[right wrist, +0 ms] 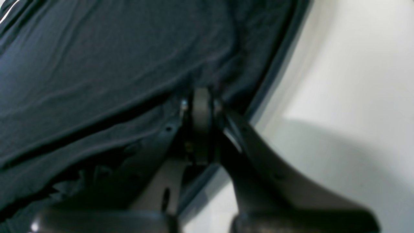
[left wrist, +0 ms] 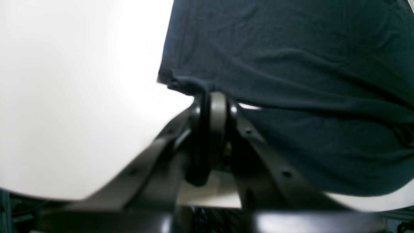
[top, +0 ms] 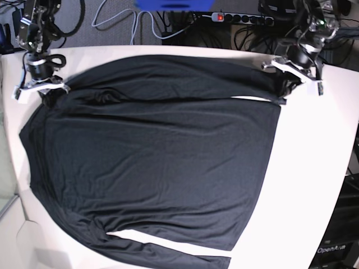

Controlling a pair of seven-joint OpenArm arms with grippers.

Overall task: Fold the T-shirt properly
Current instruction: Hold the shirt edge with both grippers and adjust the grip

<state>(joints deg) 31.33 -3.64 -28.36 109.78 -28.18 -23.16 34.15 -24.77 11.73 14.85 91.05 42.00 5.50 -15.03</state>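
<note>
While the shirt lies flat, both claws pinch its far edge.
Shirt: the black shirt (top: pixel 157 162) is spread wide over the white table (top: pixel 314 168). It covers most of the top. One long sleeve runs along the far side, the other along the near edge.
Left claw: the left claw (left wrist: pixel 213 103) is squeezed together on a bunched fold at the shirt's corner. In the base view it sits at the far right (top: pixel 293 75), at the sleeve end.
Right claw: the right claw (right wrist: pixel 201 103) is squeezed together on a fold of the shirt, close to its dark hem. In the base view it sits at the far left (top: pixel 42 85).
Arms: both arms reach down from the far side of the table, one at each end of the shirt's far edge, well apart.
Cables: black and grey cables (top: pixel 168 19) lie behind the table.
</note>
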